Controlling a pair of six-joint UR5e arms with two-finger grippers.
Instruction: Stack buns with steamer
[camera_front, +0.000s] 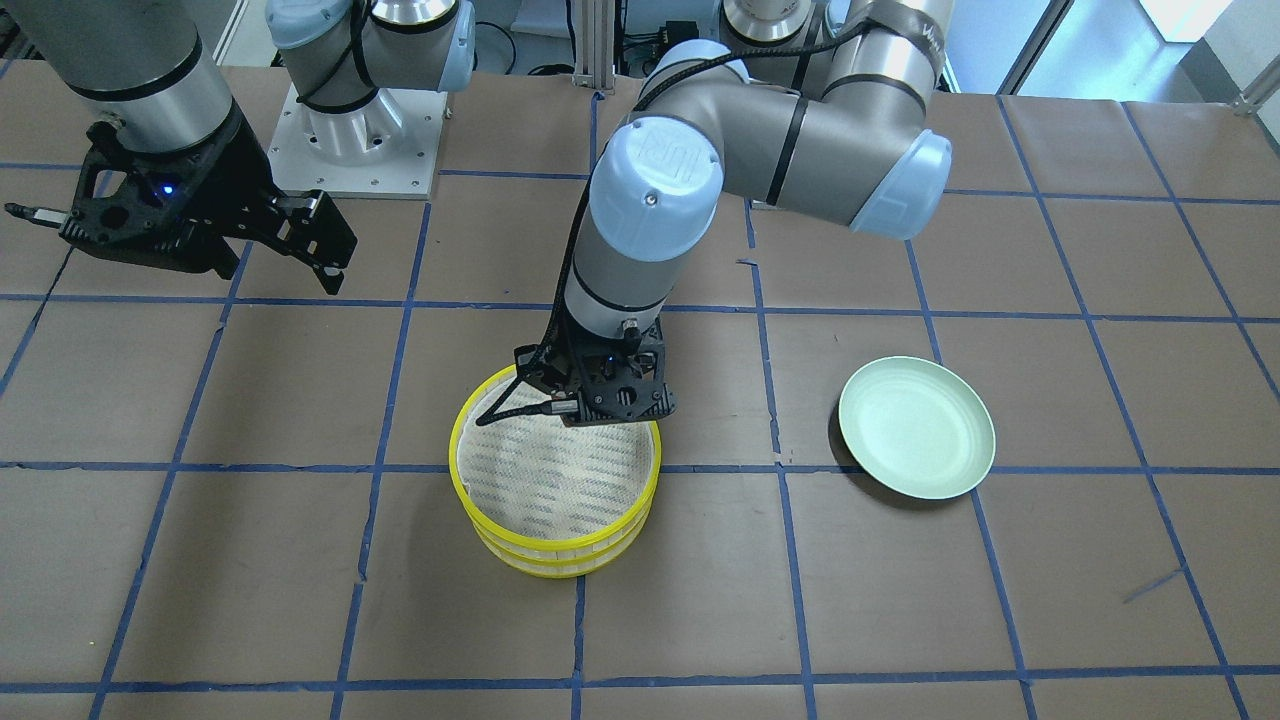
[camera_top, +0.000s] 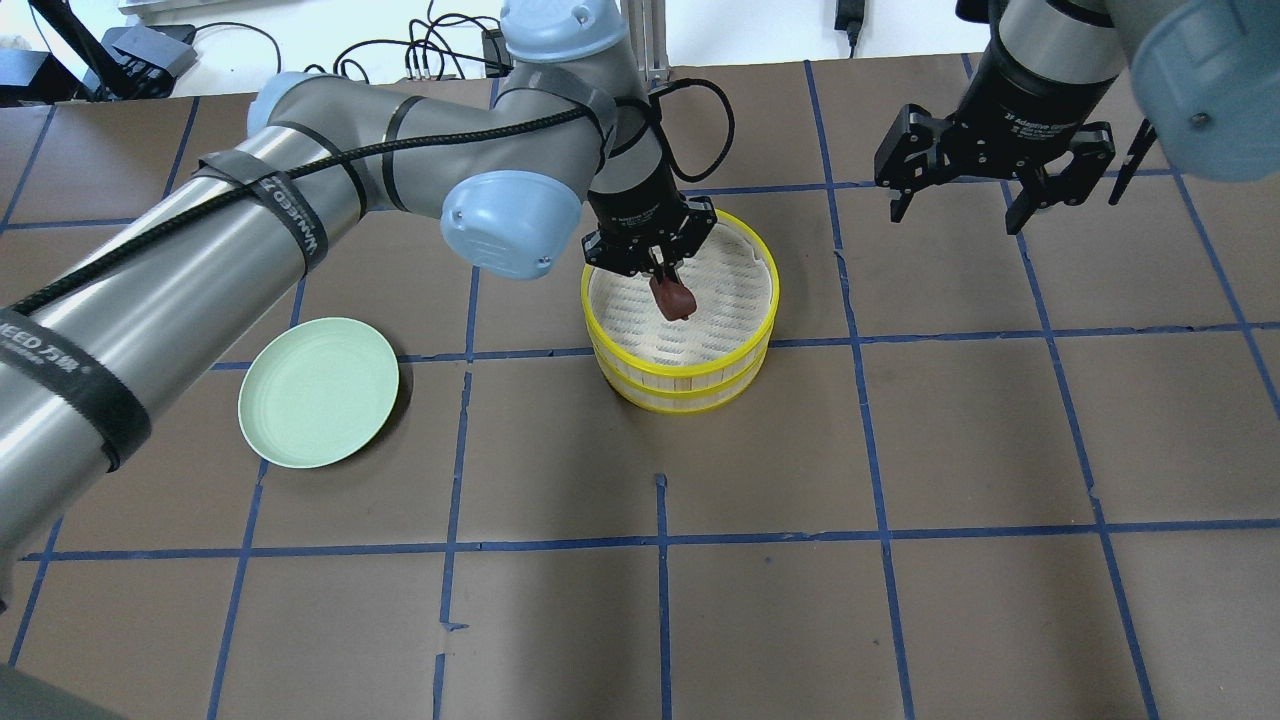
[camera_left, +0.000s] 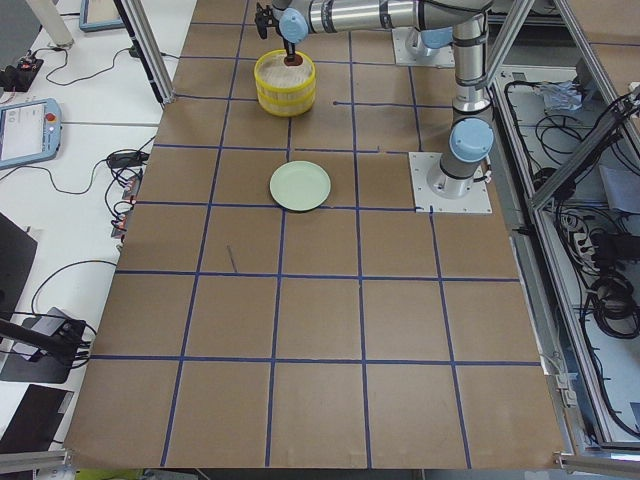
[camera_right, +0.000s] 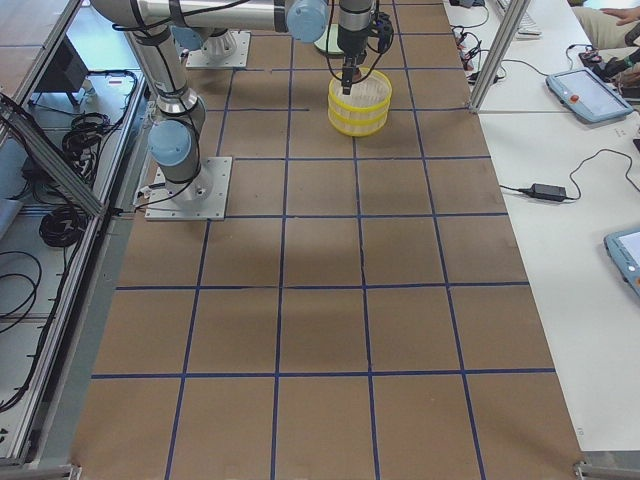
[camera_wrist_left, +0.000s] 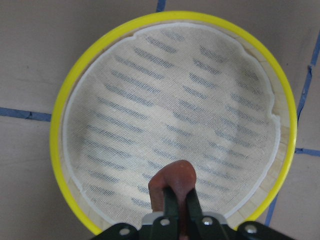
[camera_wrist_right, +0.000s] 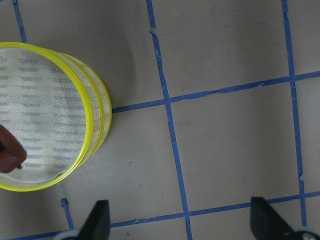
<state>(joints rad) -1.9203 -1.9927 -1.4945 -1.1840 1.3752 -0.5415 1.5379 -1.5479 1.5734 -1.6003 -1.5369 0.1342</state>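
L: left gripper (camera_top: 663, 274) pinching reddish-brown bun (camera_top: 673, 300) over top mesh, contact unclear | R: right gripper (camera_top: 955, 218) spread wide, empty | 2 steamer trays (camera_top: 682, 366) stacked, lower floor hidden

the left arm (camera_top: 300, 190) reaches far out across the table, bends at the elbow, and turns its wrist straight down. the left gripper (camera_top: 666, 280) points downward with its fingers closed narrowly on a reddish-brown bun (camera_top: 675, 300), which sticks out below the fingertips. the right arm (camera_top: 1050, 60) hangs off to its own side, wrist down. the right gripper (camera_top: 953, 220) has its jaws spread wide with nothing between them.
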